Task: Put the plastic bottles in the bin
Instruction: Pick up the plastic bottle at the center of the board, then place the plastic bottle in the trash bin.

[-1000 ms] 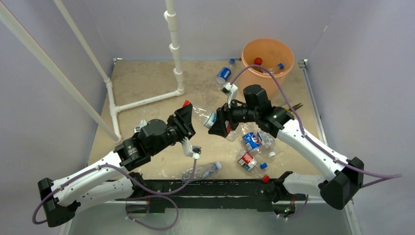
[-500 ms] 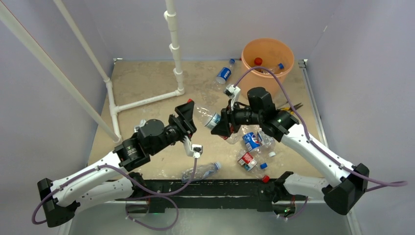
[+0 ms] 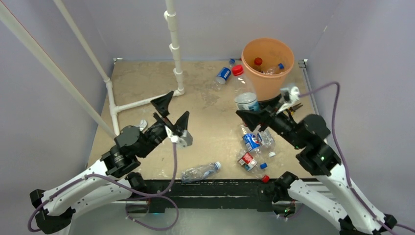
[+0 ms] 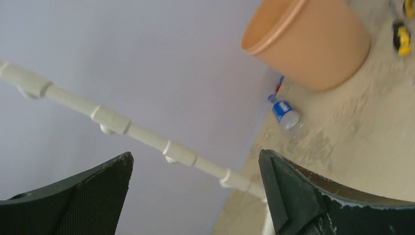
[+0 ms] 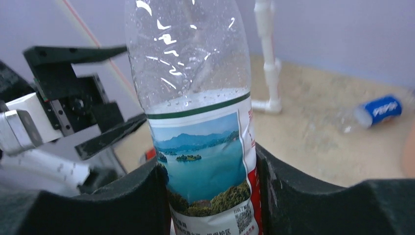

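The right tool grips a clear bottle with a lake picture on its label, held up just beside the orange bin. The left tool is spread wide, holding nothing. A blue Pepsi bottle lies on the counter nearby.

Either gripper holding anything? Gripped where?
The right gripper is shut on a clear bottle, clamped across its labelled lower body, with the cap end free. The left gripper is open and holds nothing.
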Robot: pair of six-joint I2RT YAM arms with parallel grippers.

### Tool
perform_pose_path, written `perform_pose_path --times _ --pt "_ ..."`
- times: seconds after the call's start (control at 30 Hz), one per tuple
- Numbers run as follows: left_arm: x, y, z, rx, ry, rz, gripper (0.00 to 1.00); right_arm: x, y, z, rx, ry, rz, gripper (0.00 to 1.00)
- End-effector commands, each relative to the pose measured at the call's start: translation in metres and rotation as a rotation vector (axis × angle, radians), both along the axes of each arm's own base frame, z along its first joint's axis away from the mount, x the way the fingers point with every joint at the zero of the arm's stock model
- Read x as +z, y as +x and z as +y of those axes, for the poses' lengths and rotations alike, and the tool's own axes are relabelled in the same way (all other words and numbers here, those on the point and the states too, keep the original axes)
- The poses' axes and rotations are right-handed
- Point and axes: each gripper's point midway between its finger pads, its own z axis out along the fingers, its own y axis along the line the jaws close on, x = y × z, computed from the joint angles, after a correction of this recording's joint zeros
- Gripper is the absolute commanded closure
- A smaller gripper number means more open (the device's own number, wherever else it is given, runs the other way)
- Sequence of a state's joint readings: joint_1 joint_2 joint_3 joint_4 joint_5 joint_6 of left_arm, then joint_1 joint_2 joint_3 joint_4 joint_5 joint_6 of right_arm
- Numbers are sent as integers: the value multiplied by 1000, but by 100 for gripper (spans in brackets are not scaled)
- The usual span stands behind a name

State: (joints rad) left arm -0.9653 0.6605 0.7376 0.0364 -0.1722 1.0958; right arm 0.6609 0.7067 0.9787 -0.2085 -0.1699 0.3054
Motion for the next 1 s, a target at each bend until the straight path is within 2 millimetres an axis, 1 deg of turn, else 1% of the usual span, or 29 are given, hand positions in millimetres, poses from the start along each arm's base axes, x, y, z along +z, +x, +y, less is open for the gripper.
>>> perform_pose_path --times 0.0,0.03,0.07,0.1,0.13,0.17,0.2,0.23,0.27,0.3,0.33,0.4,0.47,0.5,0.57,0.63,0.73,0.83,0.9,0.97 --pt "44 -3 25 13 -747 310 1 25 3 -16 -88 180 -127 61" --pt "48 -2 31 30 -868 380 1 23 0 -16 -76 200 -147 61" --pt "54 -4 30 10 -964 450 1 26 -3 -17 -67 230 -179 61" --pt "54 -4 25 -7 -1027 519 1 22 -4 -16 -60 242 -190 61" --pt "56 -6 18 -37 -1090 596 1 18 -4 -15 -51 249 -197 61" --pt "56 -6 9 -56 -1123 665 1 15 -6 -12 -36 255 -206 61" --pt "51 -3 -3 -58 -1142 733 1 12 -7 -9 -16 259 -209 61" --pt "53 -4 -10 -79 -1180 785 1 9 -8 -5 7 263 -213 61" --pt "47 -2 -23 -93 -1191 844 1 6 -11 -1 37 270 -217 61" --pt "47 -5 -36 -144 -1205 893 1 2 -14 4 67 275 -219 61" --pt "50 -10 -48 -214 -1214 934 1 0 -18 7 95 286 -228 61" --pt "63 -20 -65 -358 -1258 993 1 -5 -27 10 146 313 -243 62" --pt "80 -30 -79 -498 -1276 1023 1 -12 -34 10 177 352 -254 62" --pt "85 -34 -87 -545 -1266 1047 2 -14 -36 10 183 368 -254 62" --pt "91 -37 -102 -597 -1226 1081 4 -17 -39 11 202 377 -256 62" --pt "94 -39 -113 -635 -1194 1094 9 -21 -40 13 214 380 -247 62" --pt "104 -43 -119 -695 -1175 1081 13 -24 -39 16 227 376 -235 62" --pt "111 -43 -123 -718 -1165 1075 18 -27 -39 17 234 378 -229 62" --pt "112 -41 -126 -716 -1162 1076 20 -30 -38 19 234 372 -218 62" --pt "115 -44 -129 -741 -1154 1078 21 -33 -36 20 230 362 -207 62"
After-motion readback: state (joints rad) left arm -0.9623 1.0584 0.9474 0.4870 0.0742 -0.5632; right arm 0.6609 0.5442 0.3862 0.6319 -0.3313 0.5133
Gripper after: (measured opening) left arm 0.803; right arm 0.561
